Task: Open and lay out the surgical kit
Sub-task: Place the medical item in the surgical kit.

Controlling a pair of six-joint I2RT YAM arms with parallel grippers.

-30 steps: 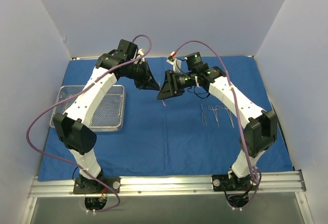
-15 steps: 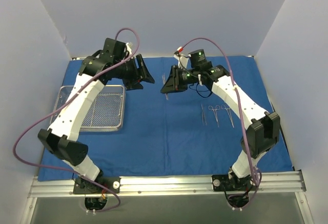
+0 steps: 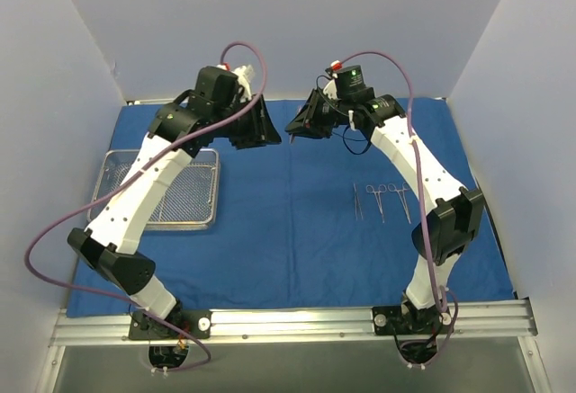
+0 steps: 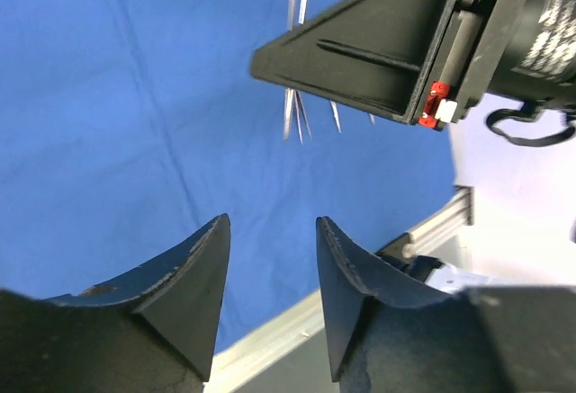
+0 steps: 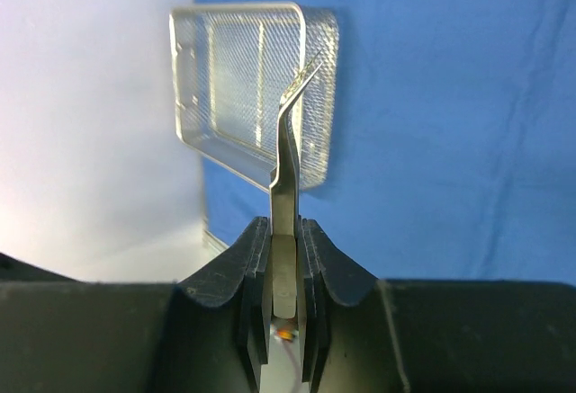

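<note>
The blue cloth (image 3: 288, 240) lies spread flat, covering nearly all of the surface (image 3: 288, 370) from the far wall to the metal rail (image 3: 297, 321) at the near edge. The mesh tray (image 3: 205, 191) sits on the cloth's left part, close to its left border. Three instruments (image 3: 379, 202) lie side by side in a row on the right part, well apart from the tray. A fourth, the bent-tipped instrument (image 5: 286, 155), is up in the air, clamped between the closed fingers of the right pincer (image 5: 285, 231), with its angled tip pointing toward the tray in the right wrist view.

Pale walls (image 3: 297, 24) box the surface in on the far, left and right sides. The cloth's middle and near strip are bare blue.

Both arms arch up from their bases with elbows swung outward and wrists bent in. Their pincers face each other above the far middle of the cloth, near one another but apart. The left pincer (image 4: 272, 231) has its fingers spread with nothing between them. In its own view it looks at the side of the right pincer.
</note>
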